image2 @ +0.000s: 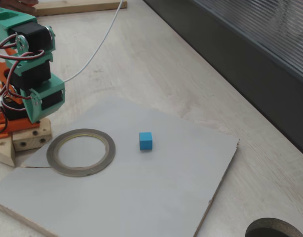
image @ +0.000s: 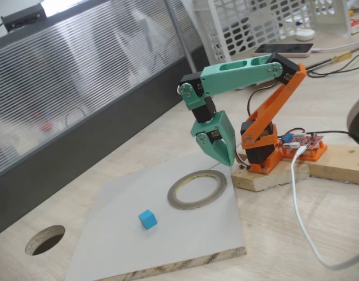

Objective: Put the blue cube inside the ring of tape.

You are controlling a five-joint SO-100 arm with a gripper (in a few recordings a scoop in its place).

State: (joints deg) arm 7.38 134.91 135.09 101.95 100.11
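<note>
The blue cube [image: 147, 219] [image2: 145, 140] sits alone on a grey board [image: 179, 240] [image2: 141, 197]. The ring of tape [image: 197, 206] [image2: 110, 150] lies flat on the same board, a short way from the cube toward the arm, with nothing in its opening. My green gripper [image: 225, 158] hangs pointing down just beyond the ring's far edge, above the board's corner. Its jaws look pressed together with nothing between them. In a fixed view the gripper body [image2: 43, 101] stands beside the ring, with the fingertips in sight.
A round hole [image: 45, 240] [image2: 275, 229] opens in the wooden table off the board's edge. The orange arm base stands on a wood block [image: 273, 175]. A white cable [image: 299, 205] trails across the table. A dark wall panel [image2: 250, 64] runs along one side.
</note>
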